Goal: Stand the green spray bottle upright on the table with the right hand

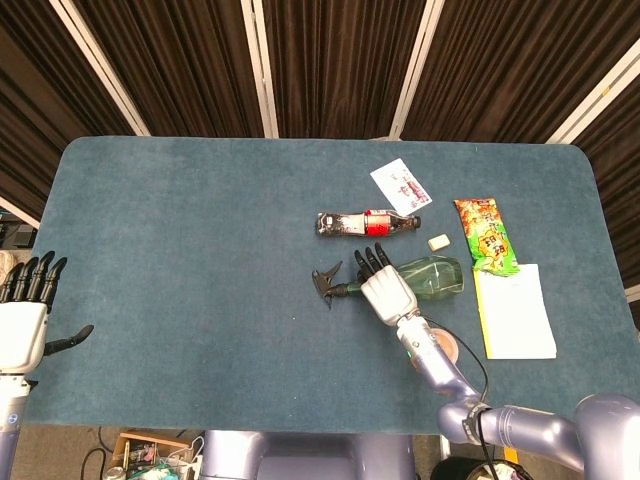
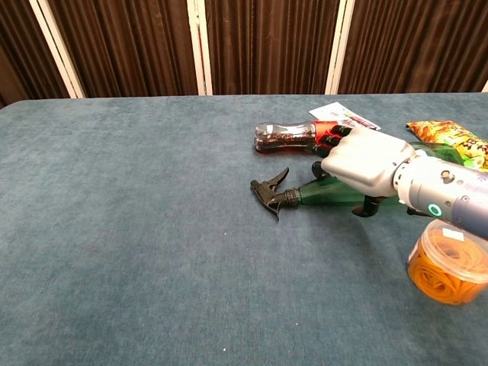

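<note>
The green spray bottle [image 1: 425, 276] is lying on its side on the bench [image 1: 200, 250], black nozzle pointing left, just in front of the cola bottle [image 1: 365, 223]. The right hand [image 1: 385, 290] is resting palm-down over the green spray bottle's neck, fingers draped across it; whether it is truly gripping, I cannot tell. The left hand [image 1: 25, 320] is hovering far to the left of the green spray bottle, fingers spread, holding nothing.
</note>
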Action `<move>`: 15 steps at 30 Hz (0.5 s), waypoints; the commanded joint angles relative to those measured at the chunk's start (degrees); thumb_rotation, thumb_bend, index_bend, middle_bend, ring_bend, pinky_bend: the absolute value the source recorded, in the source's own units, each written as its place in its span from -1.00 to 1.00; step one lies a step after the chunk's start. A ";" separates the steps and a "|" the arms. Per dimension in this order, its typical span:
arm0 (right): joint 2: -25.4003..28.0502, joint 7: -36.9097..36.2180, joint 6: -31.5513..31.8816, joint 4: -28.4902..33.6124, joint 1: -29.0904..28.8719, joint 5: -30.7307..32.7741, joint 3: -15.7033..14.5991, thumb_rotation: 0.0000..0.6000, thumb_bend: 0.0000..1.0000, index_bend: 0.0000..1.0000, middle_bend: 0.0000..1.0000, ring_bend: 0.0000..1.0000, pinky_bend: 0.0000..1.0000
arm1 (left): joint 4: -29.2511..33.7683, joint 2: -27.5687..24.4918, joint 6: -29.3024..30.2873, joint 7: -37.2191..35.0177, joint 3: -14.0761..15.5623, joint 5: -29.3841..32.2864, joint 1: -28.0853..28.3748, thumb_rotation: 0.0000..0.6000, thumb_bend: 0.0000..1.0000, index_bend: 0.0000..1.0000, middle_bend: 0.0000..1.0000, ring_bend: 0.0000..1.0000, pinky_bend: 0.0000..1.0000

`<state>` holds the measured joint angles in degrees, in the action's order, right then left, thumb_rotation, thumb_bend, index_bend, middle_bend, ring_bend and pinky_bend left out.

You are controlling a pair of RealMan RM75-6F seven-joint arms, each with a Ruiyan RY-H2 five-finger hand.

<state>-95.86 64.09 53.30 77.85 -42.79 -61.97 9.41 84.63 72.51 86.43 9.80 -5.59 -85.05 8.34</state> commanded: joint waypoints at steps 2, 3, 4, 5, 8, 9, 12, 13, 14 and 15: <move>0.33 -2.28 -1.27 -2.36 -0.78 -0.06 -0.55 1.00 -0.36 -0.36 -1.00 -1.00 -1.00 | 0.30 0.13 -0.58 0.35 -0.02 0.24 0.32 1.00 -0.95 -1.00 -1.00 -1.00 -0.86; 0.35 -2.74 -1.40 -2.78 -0.89 -0.18 -0.67 1.00 -0.34 -0.27 -1.00 -1.00 -1.00 | 0.38 0.13 -0.70 0.44 -0.01 0.25 0.40 1.00 -0.95 -1.00 -1.00 -1.00 -0.86; 0.38 -3.48 -1.48 -3.31 -1.03 -0.59 -0.87 1.00 -0.33 -0.20 -1.00 -1.00 -1.00 | 0.44 0.18 -0.83 0.67 0.01 0.29 0.47 1.00 -0.95 -1.00 -1.00 -1.00 -0.86; 0.39 -4.01 -1.46 -3.64 -1.10 -0.95 -1.03 1.00 -0.30 -0.08 -1.00 -1.00 -1.00 | 0.49 0.22 -0.93 0.83 0.00 0.36 0.53 1.00 -0.95 -1.00 -1.00 -1.00 -0.86; 0.36 -5.89 -1.17 -4.68 -1.24 -2.57 -1.61 1.00 -0.24 0.25 -1.00 -1.00 -1.00 | 0.61 0.37 -1.33 1.21 0.06 0.45 0.75 1.00 -0.95 -1.00 -1.00 -1.00 -0.86; 0.34 -7.21 -0.91 -5.09 -1.29 -3.71 -1.87 1.00 -0.22 0.32 -0.99 -1.00 -1.00 | 0.61 0.45 -1.49 1.44 0.08 0.44 0.88 1.00 -0.95 -1.00 -1.00 -1.00 -0.86; 0.30 -9.53 0.53 -5.70 -1.15 -6.34 -2.47 1.00 -0.16 0.55 -0.90 -1.00 -1.00 | 0.50 0.66 -1.60 2.02 0.19 0.27 1.04 1.00 -0.95 -1.00 -1.00 -1.00 -0.86; 0.31 -10.23 1.13 -5.76 -1.10 -7.24 -2.64 1.00 -0.15 0.59 -0.88 -1.00 -1.00 | 0.53 0.72 -1.62 2.08 0.25 0.19 1.08 1.00 -0.95 -1.00 -1.00 -1.00 -0.86; 0.38 -11.02 2.06 -5.77 -1.00 -8.45 -2.87 1.00 -0.13 0.63 -0.86 -1.00 -1.00 | 0.55 0.77 -1.64 2.09 0.32 0.07 1.14 1.00 -0.95 -1.00 -1.00 -1.00 -0.86; 0.45 -11.67 2.66 -5.54 -0.93 -9.21 -2.95 1.00 -0.11 0.66 -0.85 -1.00 -1.00 | 0.55 0.77 -1.65 2.08 0.36 0.00 1.15 1.00 -0.95 -1.00 -1.00 -1.00 -0.86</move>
<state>-95.50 53.82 54.48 72.42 -43.87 -69.42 6.97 85.19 73.28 84.79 11.87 -5.23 -85.06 9.48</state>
